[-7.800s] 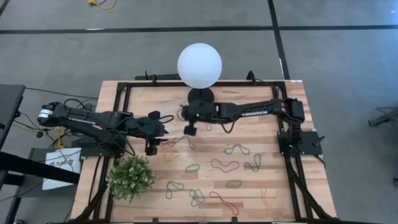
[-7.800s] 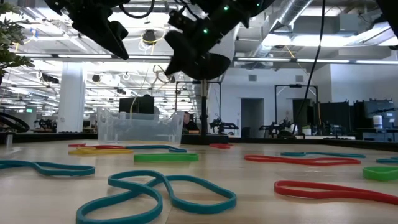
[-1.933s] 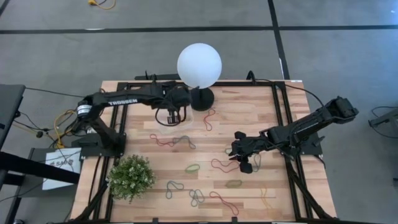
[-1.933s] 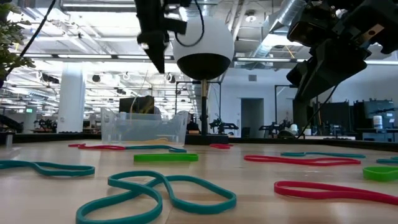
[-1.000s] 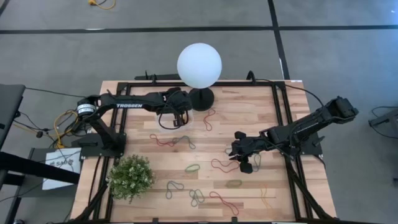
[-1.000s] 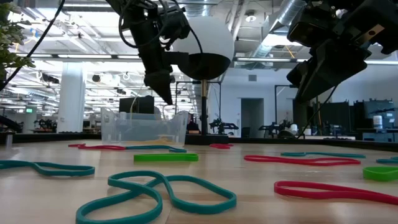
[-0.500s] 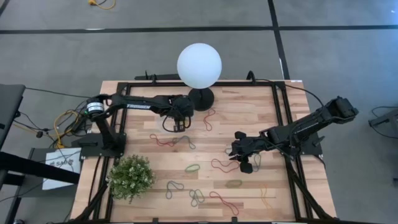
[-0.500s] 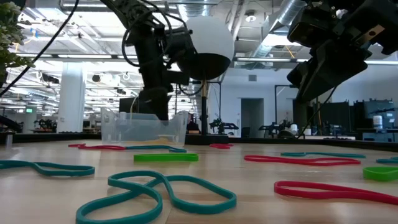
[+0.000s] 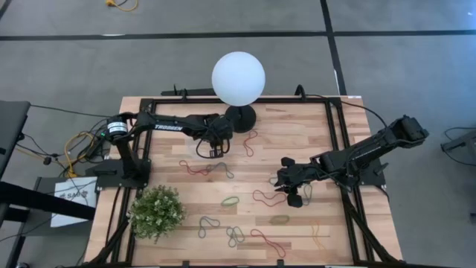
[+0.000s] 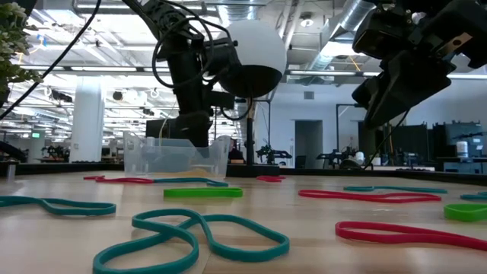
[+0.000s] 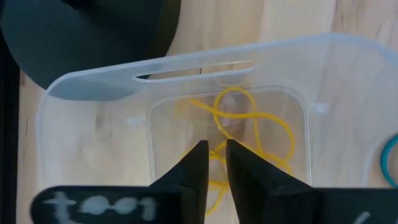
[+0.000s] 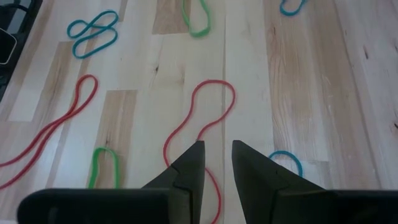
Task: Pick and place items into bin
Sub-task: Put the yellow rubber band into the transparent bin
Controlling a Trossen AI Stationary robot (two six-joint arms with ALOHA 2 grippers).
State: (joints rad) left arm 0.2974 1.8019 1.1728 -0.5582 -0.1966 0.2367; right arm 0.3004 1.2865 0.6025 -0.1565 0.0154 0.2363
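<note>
Fingers of the left gripper (image 11: 211,163) had just parted a little above the clear bin (image 11: 81,124), leaving a narrow gap with nothing between them. Under them, yellow rubber bands (image 11: 249,127) lay tangled on the floor of the bin. From this I judged that the drop was finished and one more item was put away.

In the view from above, the left gripper (image 9: 214,143) hung at about 11 o'clock from the middle of the table, just beside the black base of the globe lamp (image 9: 239,77). One second before, its fingers were pressed together and it stood higher, a little toward 9 o'clock; since then it had come down over the bin and loosened.

The right gripper (image 12: 216,163) had not moved in that time. It waited at about 3 o'clock, low over a red rubber band (image 12: 202,118), with its fingers slightly apart and holding nothing.

Many bands were still on the wood: a green rubber band (image 9: 230,201) near the middle, teal ones (image 9: 235,235) toward 6 o'clock close to the plant (image 9: 157,213). So I judged the task was far from done.
</note>
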